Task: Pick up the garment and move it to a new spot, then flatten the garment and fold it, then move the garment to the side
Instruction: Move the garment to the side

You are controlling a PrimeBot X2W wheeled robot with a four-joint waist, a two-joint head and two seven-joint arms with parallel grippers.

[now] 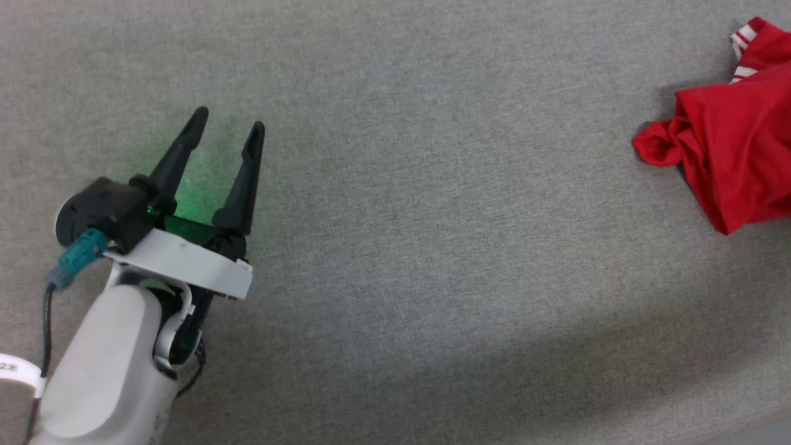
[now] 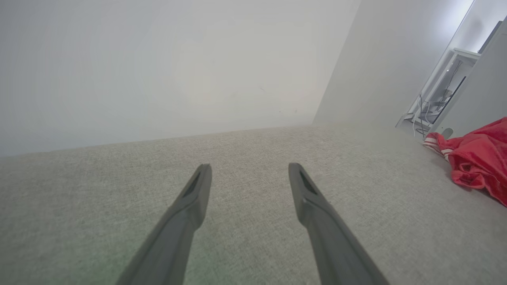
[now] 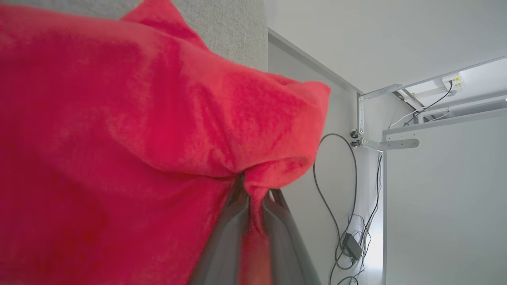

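Observation:
The garment (image 1: 735, 148) is a bright red shirt with red-and-white striped trim, bunched at the right edge of the head view on the grey fabric surface. In the left wrist view the garment (image 2: 479, 158) lies far to the right. My left gripper (image 1: 230, 120) hovers over bare grey fabric at the upper left, open, with nothing between its fingers (image 2: 198, 190). In the right wrist view my right gripper (image 3: 257, 194) is shut on a fold of the garment (image 3: 138, 130), whose red cloth drapes over the fingers.
The grey fabric surface (image 1: 432, 216) spreads wide between my left gripper and the garment. A white wall (image 2: 158, 71) rises beyond it. Cables (image 3: 348, 221) and a white frame (image 3: 396, 134) hang past the surface edge on the right side.

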